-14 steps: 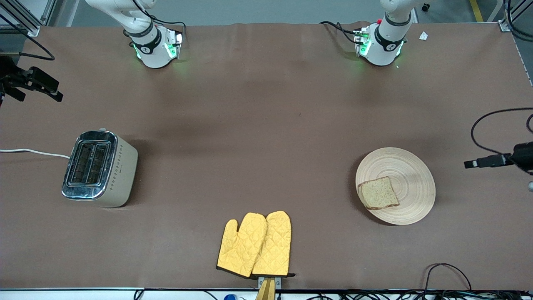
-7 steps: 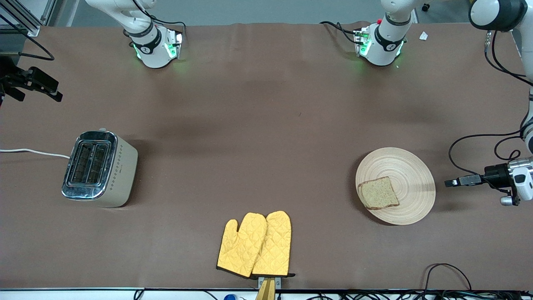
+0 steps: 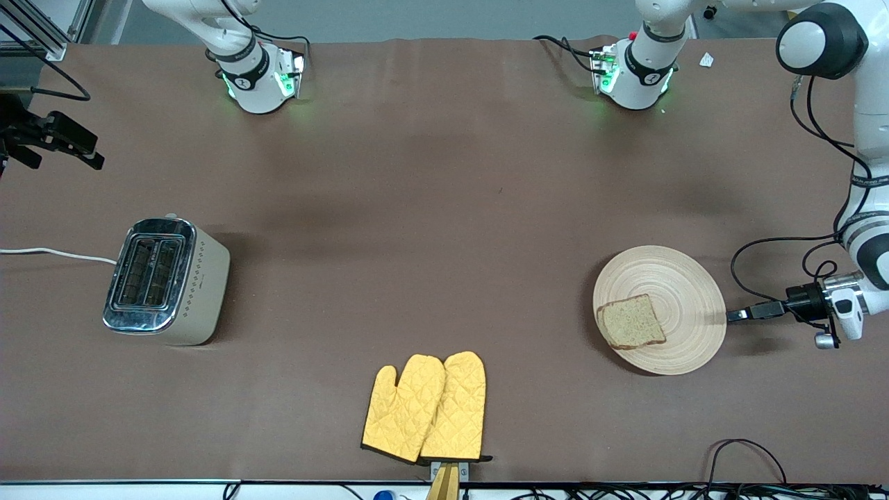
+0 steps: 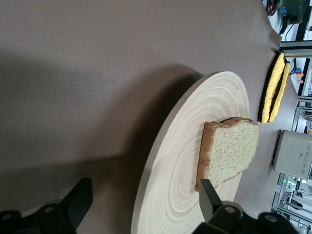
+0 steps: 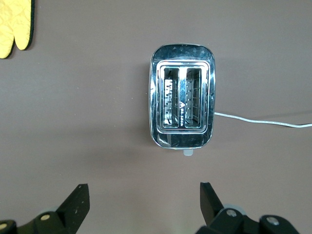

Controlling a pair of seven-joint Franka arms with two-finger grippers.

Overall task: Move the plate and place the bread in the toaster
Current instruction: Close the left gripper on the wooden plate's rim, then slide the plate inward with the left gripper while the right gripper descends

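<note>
The pale wooden plate [image 3: 684,292] lies toward the left arm's end of the table, with the bread [image 3: 630,321] on its side nearer the right arm's end. My left gripper [image 3: 737,314] is open, low and tilted at the plate's rim; in the left wrist view [image 4: 144,191] the rim of the plate [image 4: 195,146] lies between the jaws, with the bread [image 4: 229,151] past them. The toaster [image 3: 165,281] stands toward the right arm's end, slots empty. My right gripper [image 3: 69,149] waits open, high over the toaster [image 5: 183,109], and shows in the right wrist view [image 5: 144,192].
A pair of yellow oven mitts [image 3: 425,406] lies near the table's front edge, at mid-table. The toaster's white cord [image 3: 55,253] runs off the right arm's end of the table. Black cables hang by the left gripper.
My left arm has come into view and brought its gripper lower and closer to the plate, up to its rim. The right gripper, plate, bread and toaster have not moved.
</note>
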